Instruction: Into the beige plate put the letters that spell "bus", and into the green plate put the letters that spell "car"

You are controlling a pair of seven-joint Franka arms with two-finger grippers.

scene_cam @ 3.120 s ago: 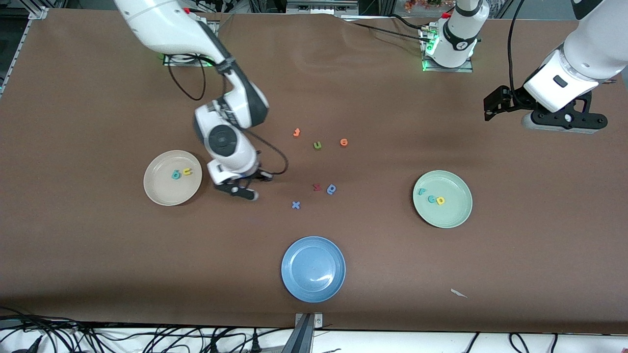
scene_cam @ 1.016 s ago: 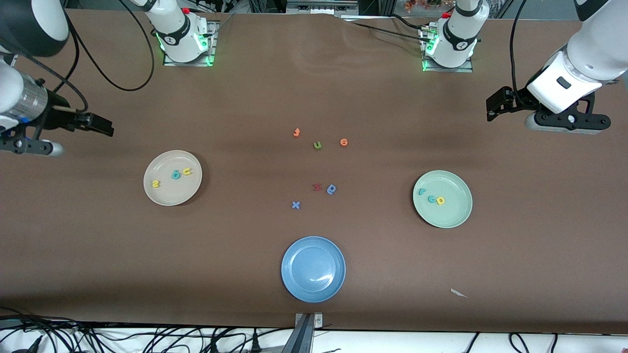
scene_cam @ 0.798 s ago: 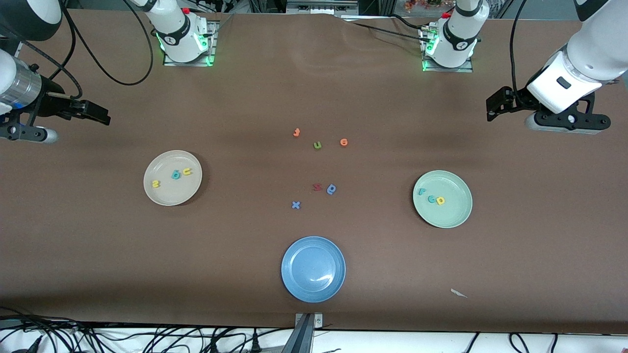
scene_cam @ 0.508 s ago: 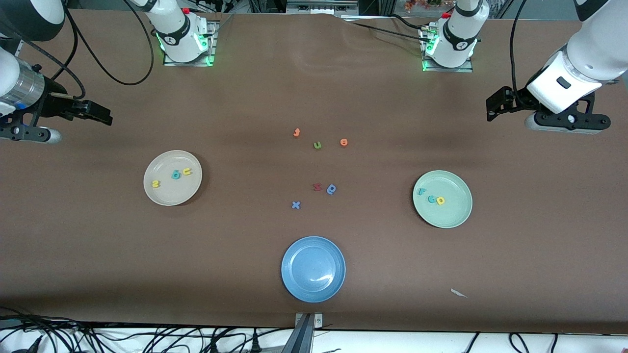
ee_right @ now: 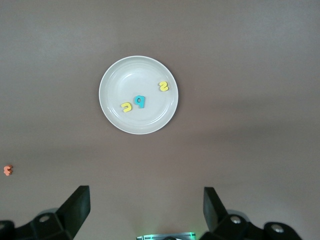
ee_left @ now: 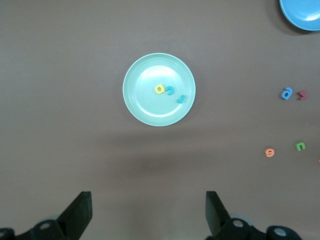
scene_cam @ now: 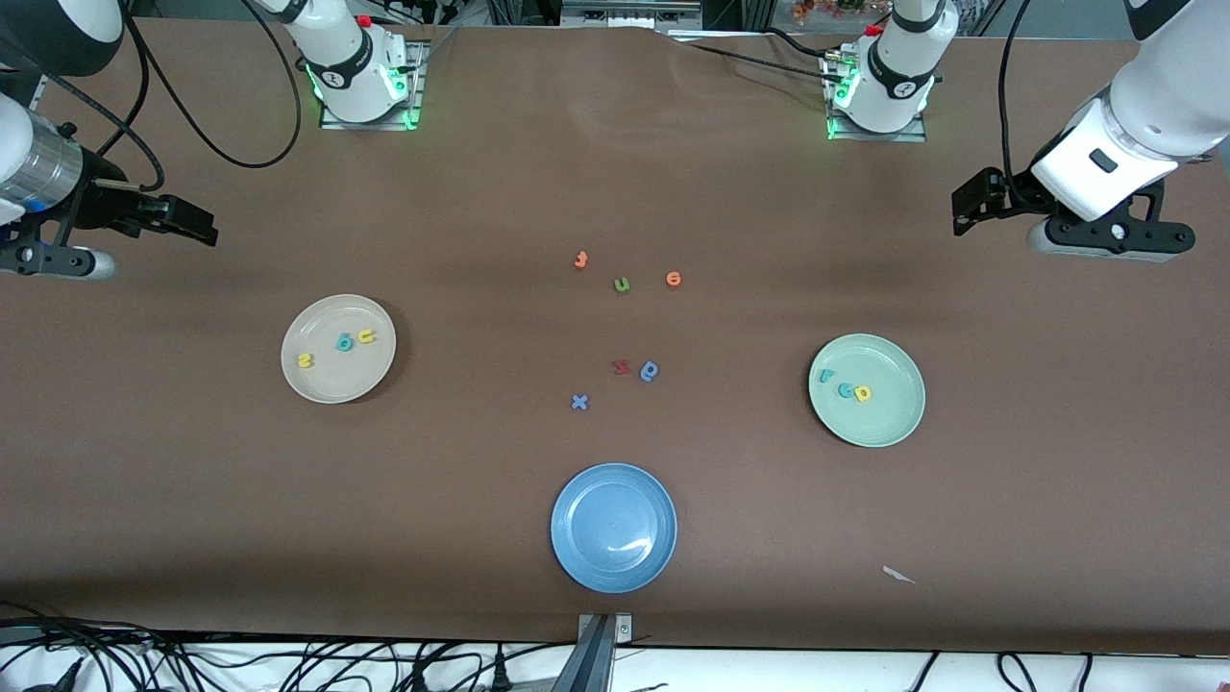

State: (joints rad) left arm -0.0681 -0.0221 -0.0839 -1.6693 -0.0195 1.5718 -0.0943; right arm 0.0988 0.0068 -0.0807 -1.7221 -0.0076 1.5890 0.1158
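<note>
The beige plate (scene_cam: 332,386) (ee_right: 140,70) holds the letters that spell "bus": a teal b (scene_cam: 344,342) (ee_right: 139,102), a yellow u (scene_cam: 366,336) (ee_right: 127,107) and a yellow s (scene_cam: 306,360) (ee_right: 163,86). The green plate (scene_cam: 879,425) (ee_left: 145,107) holds the letters that spell "car": a teal c (scene_cam: 845,389) (ee_left: 170,91), a yellow a (scene_cam: 862,392) (ee_left: 159,89) and a teal r (scene_cam: 824,376) (ee_left: 180,98). My right gripper (scene_cam: 38,259) (ee_right: 146,197) hangs open and empty high over its end of the table. My left gripper (scene_cam: 1105,238) (ee_left: 149,200) waits open and empty high over its own end.
Loose letters lie mid-table: an orange one (scene_cam: 580,259), an olive u (scene_cam: 622,284), another orange one (scene_cam: 674,279), a dark red one (scene_cam: 621,366), a blue a-like one (scene_cam: 650,371) and a blue x (scene_cam: 578,402). A blue plate (scene_cam: 613,527) sits nearest the front camera. A white scrap (scene_cam: 898,575) lies near that edge.
The right arm has drawn back from beside the beige plate to its end of the table. The yellow s now lies in that plate. The left arm has barely moved.
</note>
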